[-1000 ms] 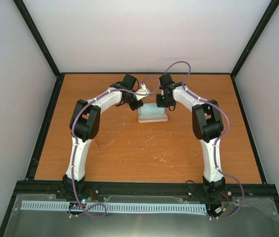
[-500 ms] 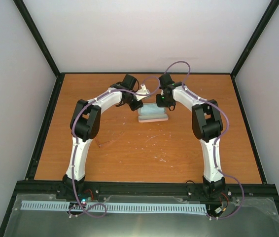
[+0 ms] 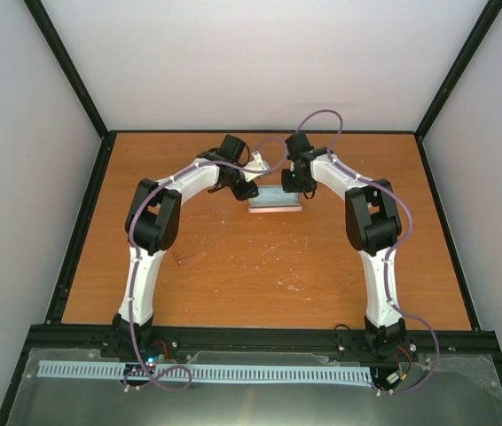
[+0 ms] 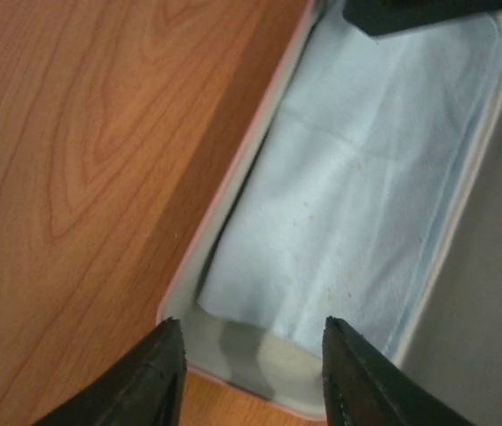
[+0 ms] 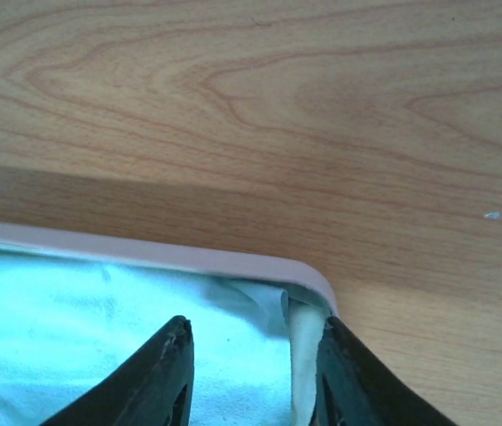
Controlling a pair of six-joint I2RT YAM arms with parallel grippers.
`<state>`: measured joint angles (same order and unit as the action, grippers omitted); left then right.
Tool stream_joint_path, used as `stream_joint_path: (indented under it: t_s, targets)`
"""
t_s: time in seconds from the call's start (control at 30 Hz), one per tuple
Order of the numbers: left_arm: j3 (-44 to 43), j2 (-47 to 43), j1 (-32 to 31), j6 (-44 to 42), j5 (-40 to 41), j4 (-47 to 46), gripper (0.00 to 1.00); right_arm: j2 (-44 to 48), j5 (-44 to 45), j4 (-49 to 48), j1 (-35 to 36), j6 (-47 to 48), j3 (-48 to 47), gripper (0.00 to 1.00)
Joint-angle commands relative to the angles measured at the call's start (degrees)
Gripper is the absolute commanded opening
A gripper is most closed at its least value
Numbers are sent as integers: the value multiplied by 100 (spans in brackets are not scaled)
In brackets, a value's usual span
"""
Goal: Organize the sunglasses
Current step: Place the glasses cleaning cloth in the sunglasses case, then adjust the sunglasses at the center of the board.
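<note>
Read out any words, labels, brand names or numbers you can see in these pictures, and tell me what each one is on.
No text can be read in any view. The pink case, the light blue cloth inside it, the wooden table, the left arm and the right arm show no lettering, number or logo.

The orange-brown wooden worktop (image 4: 82, 177) under me has bold grain lines and a smooth face with a soft sheen; from above it carries pale scuffs. The light blue cloth (image 4: 366, 204) is soft, matt fabric with faint creases and a few tiny specks. The pink oblong case (image 5: 145, 256) has a smooth, dull rim that looks like plastic. My left end effector (image 4: 251, 324) and right end effector (image 5: 254, 323) are black, hard and smooth, slightly glossy at the edges.
</note>
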<state>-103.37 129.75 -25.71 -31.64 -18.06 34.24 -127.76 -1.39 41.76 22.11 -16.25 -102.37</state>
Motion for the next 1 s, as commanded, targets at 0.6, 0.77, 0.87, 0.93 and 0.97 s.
stream_joint_path:
  t_s: [0.6, 0.77, 0.87, 0.93, 0.97]
  targets:
    - [1113, -1848, 959, 1248, 257, -494, 58, 1202, 255, 450, 875, 569, -402, 53]
    - [1809, -2506, 2344, 1622, -26, -292, 59, 505, -379, 1058, 1930, 776, -1562, 56]
    - [2362, -2883, 3254, 1582, -173, -226, 60, -33, -874, 1335, 2451, 720, -2205, 57]
    - [2734, -3124, 3797, 1467, -241, -256, 59, -409, -1138, 1550, 2739, 722, -2753, 58]
    - [2935, -3244, 4021, 1388, -203, -316, 59, -601, -1280, 1674, 2860, 727, -2993, 58]
